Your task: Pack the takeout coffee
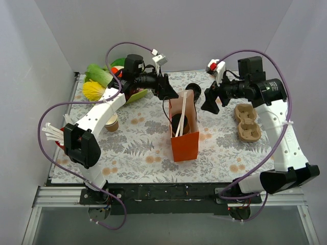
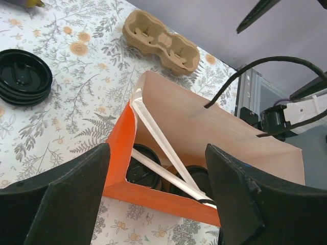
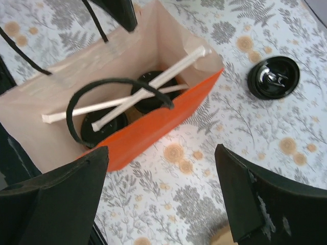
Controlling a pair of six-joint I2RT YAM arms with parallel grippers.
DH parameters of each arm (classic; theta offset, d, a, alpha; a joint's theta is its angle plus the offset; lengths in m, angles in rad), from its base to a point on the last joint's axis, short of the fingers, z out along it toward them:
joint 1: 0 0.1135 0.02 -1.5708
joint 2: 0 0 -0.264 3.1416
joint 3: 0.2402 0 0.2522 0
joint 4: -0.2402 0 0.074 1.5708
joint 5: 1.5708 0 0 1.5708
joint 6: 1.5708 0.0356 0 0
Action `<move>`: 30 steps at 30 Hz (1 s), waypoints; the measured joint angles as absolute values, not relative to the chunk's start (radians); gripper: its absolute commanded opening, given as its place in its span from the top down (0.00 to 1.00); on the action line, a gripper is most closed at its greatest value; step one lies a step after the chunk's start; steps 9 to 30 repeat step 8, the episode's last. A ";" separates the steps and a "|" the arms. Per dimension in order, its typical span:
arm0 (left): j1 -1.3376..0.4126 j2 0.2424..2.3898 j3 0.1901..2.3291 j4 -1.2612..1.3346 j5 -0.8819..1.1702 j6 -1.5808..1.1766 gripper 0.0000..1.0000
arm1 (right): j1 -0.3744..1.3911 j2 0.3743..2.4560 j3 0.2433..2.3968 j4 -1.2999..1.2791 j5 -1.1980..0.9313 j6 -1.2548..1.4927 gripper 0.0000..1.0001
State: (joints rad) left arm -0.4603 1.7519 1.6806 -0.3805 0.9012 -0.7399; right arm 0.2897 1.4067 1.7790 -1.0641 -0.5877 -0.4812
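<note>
The table (image 1: 143, 148) is covered by a pale cloth printed with grey ferns and orange flowers. An orange paper bag (image 1: 185, 140) stands on it between the two grippers, mouth up. Beyond the bag, past the right gripper's tips, lies a stack of black lids (image 1: 193, 90). A brown pulp cup tray (image 1: 247, 122) lies beside the right arm's wrist. One open paper cup (image 1: 112, 123) stands just beside the left arm's forearm.

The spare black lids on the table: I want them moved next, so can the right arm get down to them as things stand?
Probably yes: the black lids lie bare on the table beside the orange bag, nothing over them, and the right fingers are open.
</note>
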 measured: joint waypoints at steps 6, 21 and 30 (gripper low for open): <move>-0.459 1.744 1.691 -0.374 0.837 -0.747 0.02 | 0.290 1.287 1.670 -1.026 -0.385 -0.471 0.03; -0.454 1.744 1.709 -0.373 0.811 -0.746 0.02 | 0.290 1.255 1.633 -0.991 -0.305 -0.451 0.02; -0.454 1.744 1.709 -0.373 0.811 -0.746 0.02 | 0.290 1.255 1.633 -0.991 -0.305 -0.451 0.02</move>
